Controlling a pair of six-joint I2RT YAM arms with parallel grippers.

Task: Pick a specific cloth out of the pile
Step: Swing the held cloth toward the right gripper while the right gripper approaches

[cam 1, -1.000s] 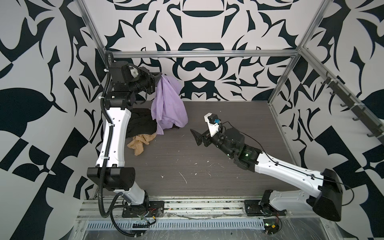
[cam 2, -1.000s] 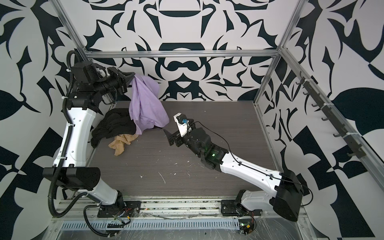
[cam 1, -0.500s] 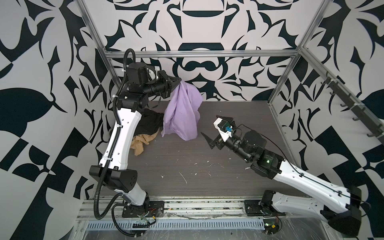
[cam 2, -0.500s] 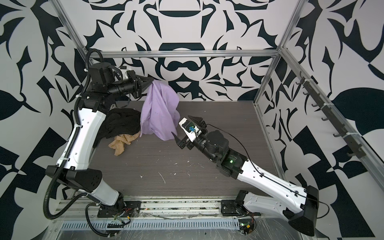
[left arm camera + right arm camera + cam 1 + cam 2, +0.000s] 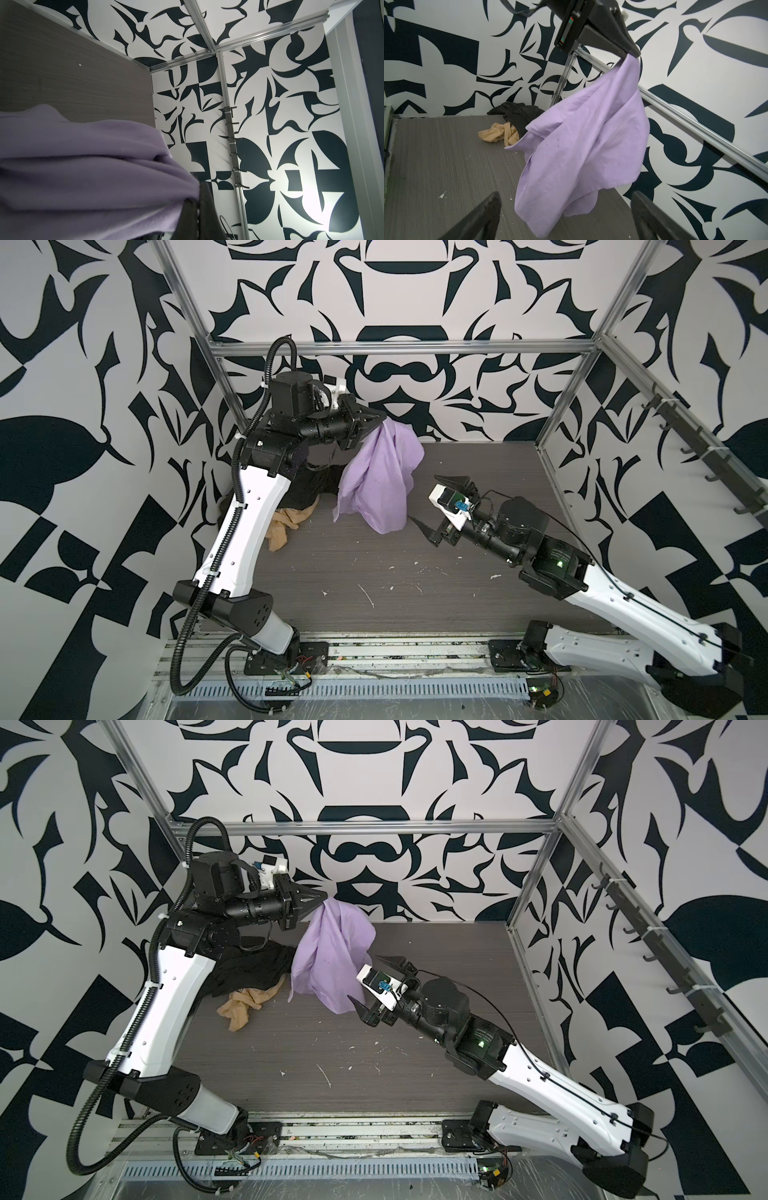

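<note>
The left gripper (image 5: pixel 383 418) is clamped shut on a top corner of the lilac cloth (image 5: pixel 380 481), which hangs in loose folds over the far-left part of the dark table (image 5: pixel 415 572), just right of the rest of the pile (image 5: pixel 257 979). There the black cloth (image 5: pixel 307 495) lies bunched against the far-left corner, with the small tan-orange cloth (image 5: pixel 291 520) at its near edge. The right gripper (image 5: pixel 423 497) holds nothing; its jaws stand wide apart, aimed leftward at the hanging cloth's lower folds from close by.
</note>
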